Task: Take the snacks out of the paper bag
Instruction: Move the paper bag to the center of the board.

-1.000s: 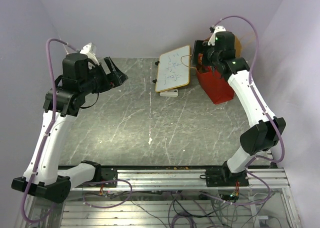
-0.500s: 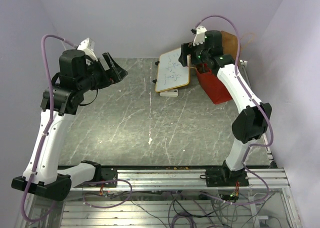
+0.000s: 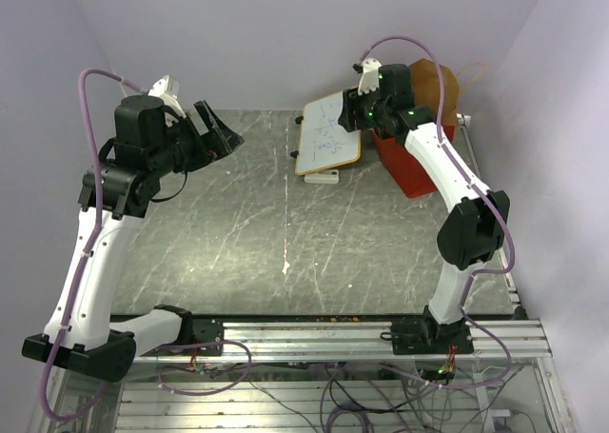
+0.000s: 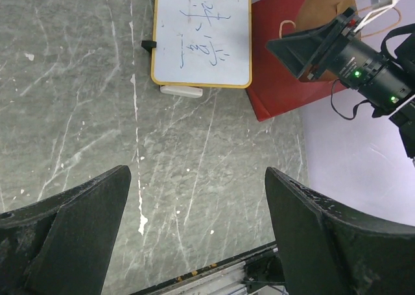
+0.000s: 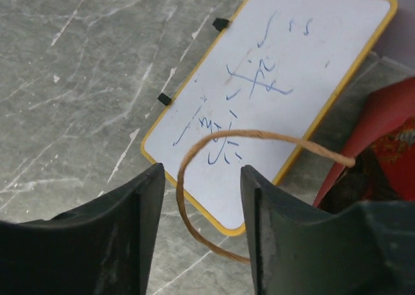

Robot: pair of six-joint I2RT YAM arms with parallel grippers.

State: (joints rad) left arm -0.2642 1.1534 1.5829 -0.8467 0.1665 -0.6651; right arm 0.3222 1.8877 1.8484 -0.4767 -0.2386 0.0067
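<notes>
right fingers [image 5: 117, 236] stand apart, the bag's [image 3: 415, 172] handle [image 5: 259, 133] looped between them, unpinched; left fingers [image 4: 71, 236] gape, empty. the thin loop may slip out (or a pull may tip the bag).

The middle and near stretch of the counter [image 3: 285, 233] is open for a pass from either side; at the far edge the whiteboard [image 3: 330, 133] is propped at a slant, just beside the paper bag [image 3: 414, 171], with only a narrow strip between them; the bag stands at the far right, close to the wall; its handle loop [image 5: 259, 134] arcs across the gap between the jaws of the right gripper [image 5: 201, 178]; the left gripper [image 4: 194, 230] hangs, jaws wide, over the far left, well apart from the board.
</notes>
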